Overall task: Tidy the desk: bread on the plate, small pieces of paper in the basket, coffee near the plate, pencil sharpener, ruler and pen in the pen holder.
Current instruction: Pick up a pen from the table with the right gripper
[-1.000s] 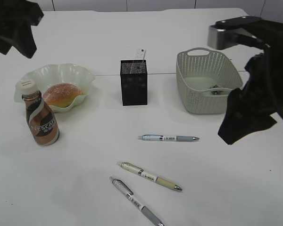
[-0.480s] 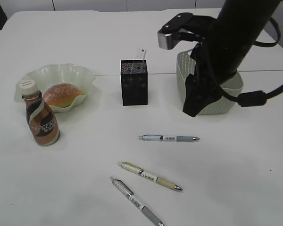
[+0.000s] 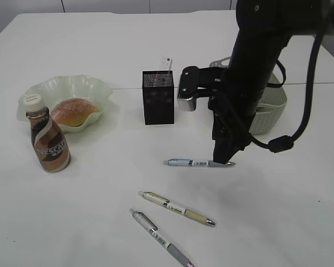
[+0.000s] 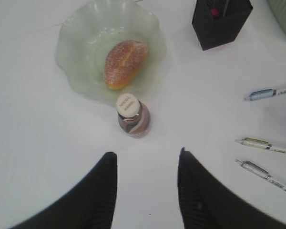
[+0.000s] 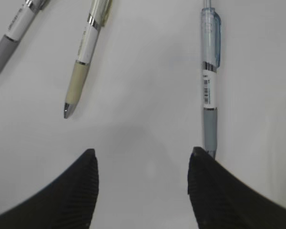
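My right gripper (image 3: 225,158) hangs open just above the desk (image 3: 100,222), over the tip end of a blue pen (image 3: 195,163). In the right wrist view that blue pen (image 5: 209,81) runs up from beside one fingertip, and nothing lies between the fingers of the gripper (image 5: 143,160). A cream pen (image 3: 175,208) and a grey pen (image 3: 158,238) lie nearer the front. The bread (image 3: 73,111) sits on the plate (image 3: 94,86), with the coffee (image 3: 49,146) beside it. A ruler (image 3: 166,63) sticks out of the pen holder (image 3: 158,103). My left gripper (image 4: 145,157) hovers half open high up, out of the exterior view. The paper pieces and the pencil sharpener are hidden.
The basket (image 3: 273,103) stands behind my right arm, mostly covered by it. The right wrist view also shows the cream pen (image 5: 86,62) and the grey pen (image 5: 14,28) to the left of the blue one.
My right arm has swung from the right edge, past the basket, down to the blue pen. The left arm has left the exterior view's top left corner.
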Robot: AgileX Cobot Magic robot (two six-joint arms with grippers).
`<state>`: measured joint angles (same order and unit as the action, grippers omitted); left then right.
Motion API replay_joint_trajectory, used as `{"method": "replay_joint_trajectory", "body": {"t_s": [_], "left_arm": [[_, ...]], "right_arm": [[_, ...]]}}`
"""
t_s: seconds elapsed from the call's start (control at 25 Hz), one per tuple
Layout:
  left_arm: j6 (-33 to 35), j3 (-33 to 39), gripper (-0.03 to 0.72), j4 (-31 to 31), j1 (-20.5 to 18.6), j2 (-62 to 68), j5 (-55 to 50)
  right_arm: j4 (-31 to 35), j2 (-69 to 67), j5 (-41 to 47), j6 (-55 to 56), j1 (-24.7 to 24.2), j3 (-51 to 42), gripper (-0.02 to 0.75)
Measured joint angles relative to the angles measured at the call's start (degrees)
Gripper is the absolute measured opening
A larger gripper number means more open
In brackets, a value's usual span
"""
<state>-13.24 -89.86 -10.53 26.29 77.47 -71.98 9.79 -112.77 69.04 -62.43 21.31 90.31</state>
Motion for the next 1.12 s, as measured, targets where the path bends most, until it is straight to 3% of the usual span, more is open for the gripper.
{"method": "replay_joint_trajectory", "body": {"t_s": [0.32, 0.52, 0.76, 1.12], "left_arm": [[0.1, 4.3, 0.307, -2.8, -3.6, -3.5, 0.0], [0.1, 8.8, 0.307, -2.9, -6.1, -4.0, 0.0], [0.1, 10.7, 0.307, -2.9, -6.3, -4.1, 0.0], [0.1, 10.7, 0.288, -2.9, -6.3, -4.2, 0.0]], "right_arm": [[0.0, -5.1, -8.4, -5.5, 1.7, 0.1, 0.439], [0.0, -8.4, -8.9, -5.7, 2.0, 4.3, 0.439], [-0.1, -13.5, -7.6, -5.7, 2.0, 9.7, 0.439], [-2.5, -17.1, -7.4, -5.6, 1.0, 10.2, 0.438]]}}
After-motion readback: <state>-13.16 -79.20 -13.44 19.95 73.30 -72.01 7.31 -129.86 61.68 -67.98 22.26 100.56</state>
